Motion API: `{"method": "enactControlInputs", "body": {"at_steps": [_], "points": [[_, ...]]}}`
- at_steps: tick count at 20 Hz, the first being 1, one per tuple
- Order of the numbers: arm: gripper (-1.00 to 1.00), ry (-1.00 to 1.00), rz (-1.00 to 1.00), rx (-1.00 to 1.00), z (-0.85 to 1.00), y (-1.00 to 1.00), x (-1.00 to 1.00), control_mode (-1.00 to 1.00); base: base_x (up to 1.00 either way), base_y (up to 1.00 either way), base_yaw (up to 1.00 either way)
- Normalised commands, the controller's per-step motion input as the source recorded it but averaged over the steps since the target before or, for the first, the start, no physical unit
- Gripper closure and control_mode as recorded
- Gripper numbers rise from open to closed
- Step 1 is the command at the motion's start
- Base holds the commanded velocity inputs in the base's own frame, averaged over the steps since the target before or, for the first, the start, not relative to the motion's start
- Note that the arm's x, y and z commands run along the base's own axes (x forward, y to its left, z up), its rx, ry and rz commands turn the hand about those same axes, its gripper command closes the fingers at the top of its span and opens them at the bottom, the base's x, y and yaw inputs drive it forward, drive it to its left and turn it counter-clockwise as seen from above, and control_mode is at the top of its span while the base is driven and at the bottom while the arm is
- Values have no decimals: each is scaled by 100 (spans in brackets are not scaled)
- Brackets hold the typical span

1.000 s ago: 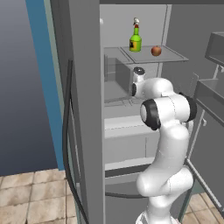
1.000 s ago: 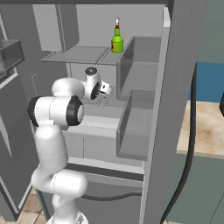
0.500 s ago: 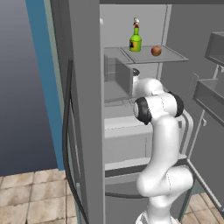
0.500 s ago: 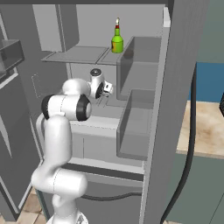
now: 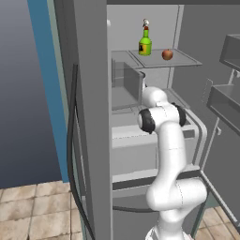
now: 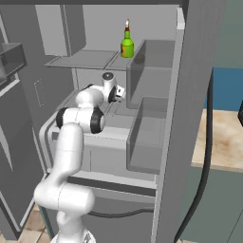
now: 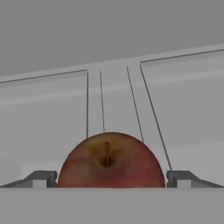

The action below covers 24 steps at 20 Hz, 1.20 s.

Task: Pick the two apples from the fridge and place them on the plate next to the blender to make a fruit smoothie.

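The grey fridge (image 5: 89,117) stands open, and my arm reaches in under its upper shelf. In the hand view one reddish-brown apple (image 7: 111,159) lies stem-up on a grey shelf, right between the two fingertips of my gripper (image 7: 111,178). The gripper is open, its tips level with the apple's sides. From the right base camera my gripper (image 6: 120,91) points into the fridge (image 6: 194,95) at mid height. The second apple (image 5: 167,55) rests on the upper shelf to the right of a green bottle (image 5: 145,43). The plate and blender are out of view.
The green bottle (image 6: 126,45) stands on the upper shelf just above my hand. Grey door bins (image 6: 149,128) jut out to the right of the arm, and more bins (image 5: 225,103) hang on the other door. The dark curved handle (image 5: 71,154) runs down the fridge's side.
My arm has stretched deeper into the fridge; the hand has moved forward under the upper shelf. The bottle and the upper apple have not moved.
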Motion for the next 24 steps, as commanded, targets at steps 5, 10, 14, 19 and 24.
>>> {"method": "enactControlInputs", "body": {"at_steps": [5, 10, 14, 19, 24], "points": [[100, 2, 0, -2, -61, -11, 17, -100, 0, 0, 0], [100, 0, 0, -3, -58, -21, 0, -100, 0, 0, 0], [100, 0, 0, 0, 0, -2, 0, -100, 0, 0, 0], [100, 0, 0, 0, 0, 0, 0, -100, 0, 0, 0], [100, 0, 0, 0, -5, 0, 0, -100, 0, 0, 0]]}}
